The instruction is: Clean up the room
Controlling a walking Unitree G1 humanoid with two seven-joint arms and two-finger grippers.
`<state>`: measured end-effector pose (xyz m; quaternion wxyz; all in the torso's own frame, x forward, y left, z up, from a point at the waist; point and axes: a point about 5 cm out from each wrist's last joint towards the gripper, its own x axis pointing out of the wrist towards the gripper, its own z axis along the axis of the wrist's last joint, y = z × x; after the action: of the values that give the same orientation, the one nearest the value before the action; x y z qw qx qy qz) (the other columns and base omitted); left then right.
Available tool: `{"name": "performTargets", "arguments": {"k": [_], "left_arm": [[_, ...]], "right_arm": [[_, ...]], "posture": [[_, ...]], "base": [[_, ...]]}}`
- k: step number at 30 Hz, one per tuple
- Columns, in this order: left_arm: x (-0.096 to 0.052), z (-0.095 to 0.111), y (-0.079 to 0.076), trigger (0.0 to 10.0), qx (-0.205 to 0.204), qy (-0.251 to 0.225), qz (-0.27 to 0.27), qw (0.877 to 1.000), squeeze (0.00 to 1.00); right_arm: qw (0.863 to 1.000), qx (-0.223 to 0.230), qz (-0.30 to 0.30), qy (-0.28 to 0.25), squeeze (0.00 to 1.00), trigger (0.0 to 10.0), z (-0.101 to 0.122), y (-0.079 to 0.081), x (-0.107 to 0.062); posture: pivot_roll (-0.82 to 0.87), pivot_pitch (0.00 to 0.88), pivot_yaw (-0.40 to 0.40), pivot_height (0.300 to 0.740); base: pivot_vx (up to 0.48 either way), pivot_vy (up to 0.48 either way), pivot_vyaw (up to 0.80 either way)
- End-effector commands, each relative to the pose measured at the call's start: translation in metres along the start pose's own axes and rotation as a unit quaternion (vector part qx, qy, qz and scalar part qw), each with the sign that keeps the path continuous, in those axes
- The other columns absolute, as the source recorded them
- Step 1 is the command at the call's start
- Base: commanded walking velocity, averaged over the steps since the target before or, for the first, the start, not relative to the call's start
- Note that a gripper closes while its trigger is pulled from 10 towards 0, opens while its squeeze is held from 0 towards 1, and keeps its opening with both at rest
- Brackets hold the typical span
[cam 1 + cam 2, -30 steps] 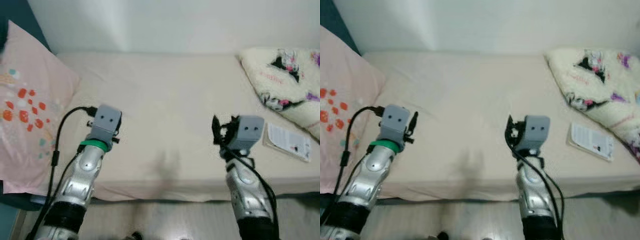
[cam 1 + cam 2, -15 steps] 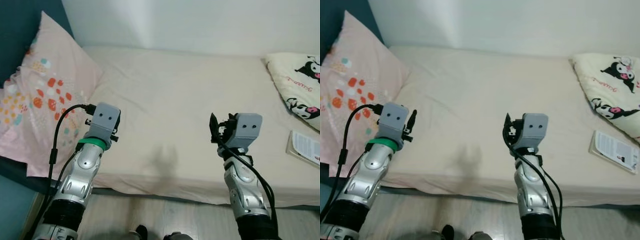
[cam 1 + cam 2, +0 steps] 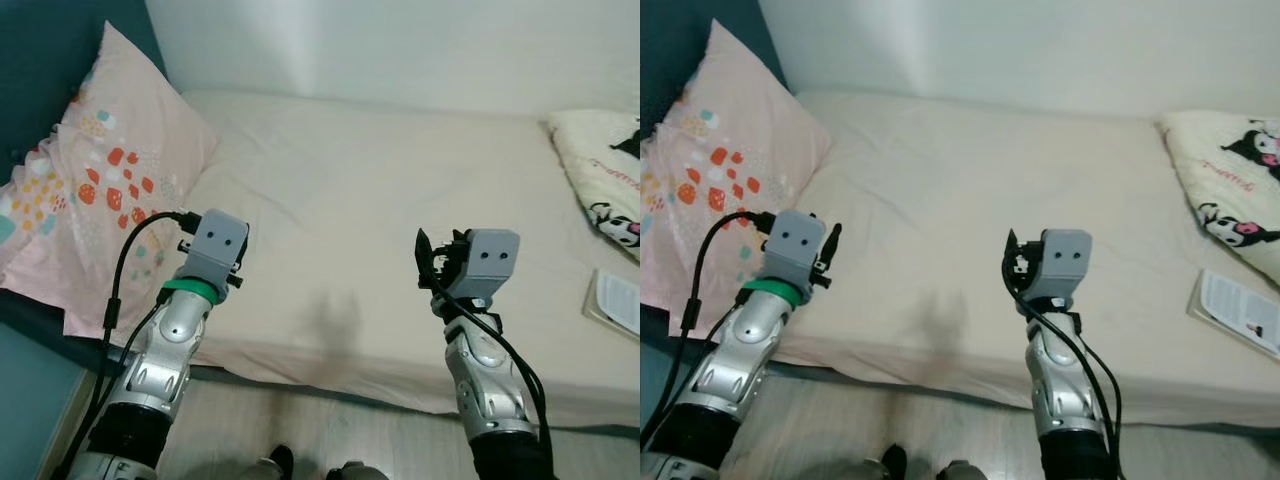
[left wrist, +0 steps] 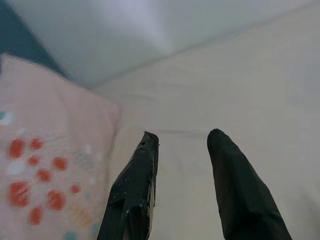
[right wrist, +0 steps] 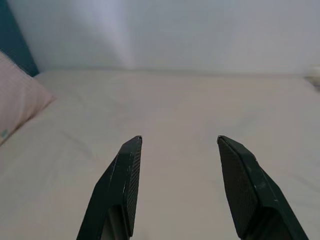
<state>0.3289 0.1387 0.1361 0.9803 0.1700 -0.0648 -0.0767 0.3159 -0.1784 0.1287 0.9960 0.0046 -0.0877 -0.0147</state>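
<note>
Left eye view: a bed with a smooth cream fitted sheet [image 3: 370,190] runs along a plain white wall [image 3: 400,40]; a soft pink pillow with red, orange and teal dots [image 3: 90,200] leans at its left end against a dark teal headboard [image 3: 50,50]. At the right end, a fluffy cream blanket with black-and-pink cartoon prints [image 3: 605,165], and just beside it, near the front edge of the bed, a flat white printed booklet [image 3: 618,300]. Both silver arms are raised over the front edge of the mattress, each ending in a grey box-shaped wrist camera. Pale wood-look floor [image 3: 330,440] below. Right eye view: same scene; booklet and blanket show more fully at the right. Left wrist view: left gripper [image 4: 182,137] hovers over the sheet near the pillow, its two tapered matte black fingers [image 4: 135,190] spread apart, holding nothing. Right wrist view: right gripper [image 5: 180,140] hangs over the bare middle of the sheet, its fingers [image 5: 240,185] spread wide, holding nothing, pillow corner off to one side.
</note>
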Motion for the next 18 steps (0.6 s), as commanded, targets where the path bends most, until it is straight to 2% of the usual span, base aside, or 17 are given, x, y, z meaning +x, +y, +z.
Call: {"name": "performTargets", "arguments": {"k": [1,18], "left_arm": [[-0.0017,-0.0032,-0.0022,10.0,0.003,0.003,-0.007,1.0,0.0],[-0.0009,-0.0037,-0.0041,10.0,0.003,0.006,-0.014,1.0,0.0]], "right_arm": [[1.0,0.005,-0.005,0.004,0.0,10.0,-0.0015,-0.0007,-0.0024],[1.0,0.007,-0.013,0.011,0.0,10.0,-0.0052,-0.0031,-0.0073]], "posture": [[-0.1,0.078,0.054,0.74],[-0.11,0.089,0.063,0.74]], "base": [[0.0,-0.364,0.0],[0.0,-0.327,0.0]]}}
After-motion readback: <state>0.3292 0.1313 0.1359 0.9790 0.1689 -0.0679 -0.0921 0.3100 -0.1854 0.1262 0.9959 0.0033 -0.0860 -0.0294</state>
